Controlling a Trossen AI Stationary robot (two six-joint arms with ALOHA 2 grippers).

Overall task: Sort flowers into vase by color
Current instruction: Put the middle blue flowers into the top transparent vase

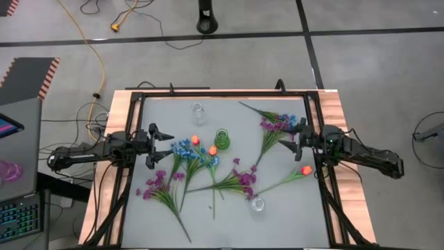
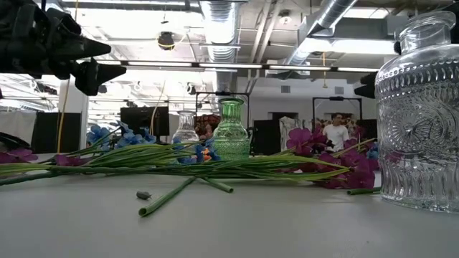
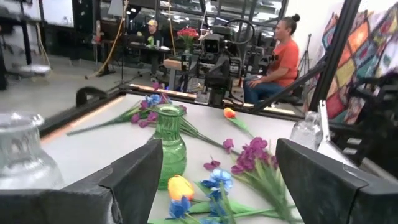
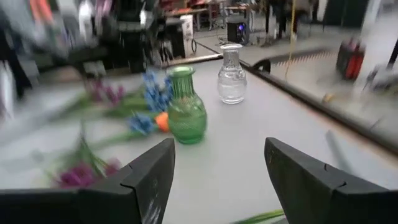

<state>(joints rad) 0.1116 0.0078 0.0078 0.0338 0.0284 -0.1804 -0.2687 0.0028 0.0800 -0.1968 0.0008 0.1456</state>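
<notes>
**Both arms poised, nothing picked yet**

The left gripper (image 1: 161, 144) and right gripper (image 1: 290, 137) hover with jaws wide apart and empty. The flowers (image 1: 201, 167) lie strewn on the table (image 1: 277, 208) between them, blue sprigs just ahead of the left jaws. Best to pinch one stem clear of its neighbours, then carry it to the green vase (image 1: 222, 139). The grey surface seems smooth; a cluttered workshop lies beyond.

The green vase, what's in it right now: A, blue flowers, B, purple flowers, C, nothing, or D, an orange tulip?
C: the green vase stands upright with no stem in its mouth in any view, while the flowers all lie flat on the table around it.
</notes>
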